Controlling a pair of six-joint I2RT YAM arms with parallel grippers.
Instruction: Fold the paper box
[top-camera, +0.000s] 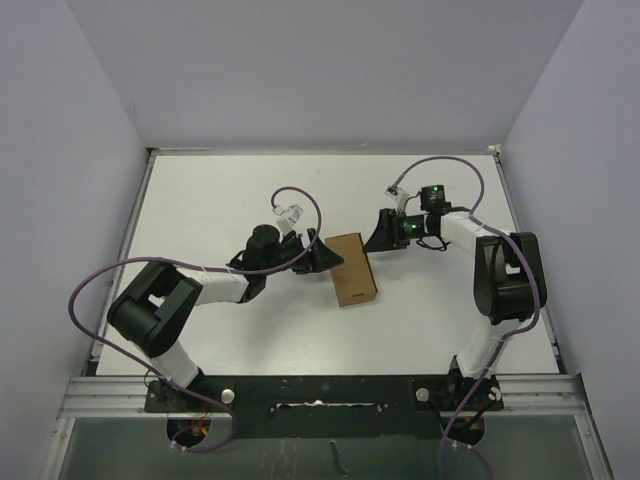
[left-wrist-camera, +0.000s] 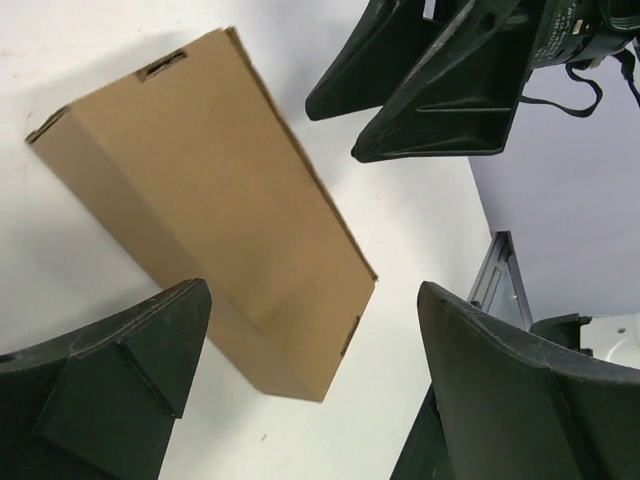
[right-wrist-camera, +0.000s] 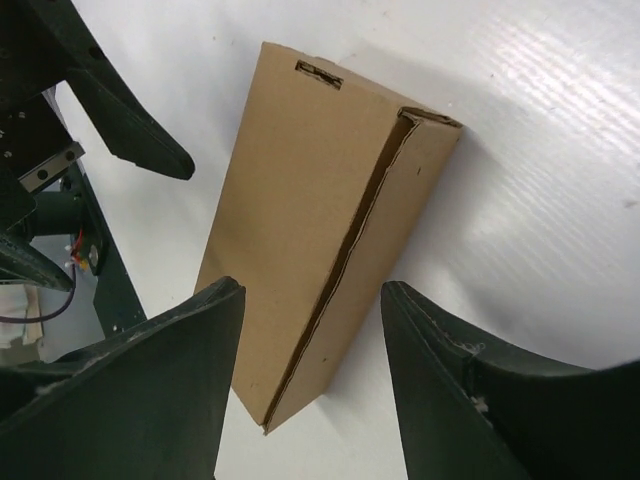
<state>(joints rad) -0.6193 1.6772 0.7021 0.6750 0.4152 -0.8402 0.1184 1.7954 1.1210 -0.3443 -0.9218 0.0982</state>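
The paper box (top-camera: 351, 268) is plain brown cardboard, folded into a closed rectangular box, lying on the white table between the two arms. In the left wrist view the box (left-wrist-camera: 210, 200) lies ahead of my open left gripper (left-wrist-camera: 315, 330), apart from it. In the right wrist view the box (right-wrist-camera: 320, 220) shows a slightly gaping lid seam along its side; my right gripper (right-wrist-camera: 312, 330) is open above it, not touching. From above, the left gripper (top-camera: 325, 257) is at the box's left edge and the right gripper (top-camera: 378, 236) at its upper right.
The white table (top-camera: 220, 200) has grey walls on three sides and a metal rail (top-camera: 320, 390) at the near edge. Purple cables loop from both arms. The right gripper also shows in the left wrist view (left-wrist-camera: 430, 90).
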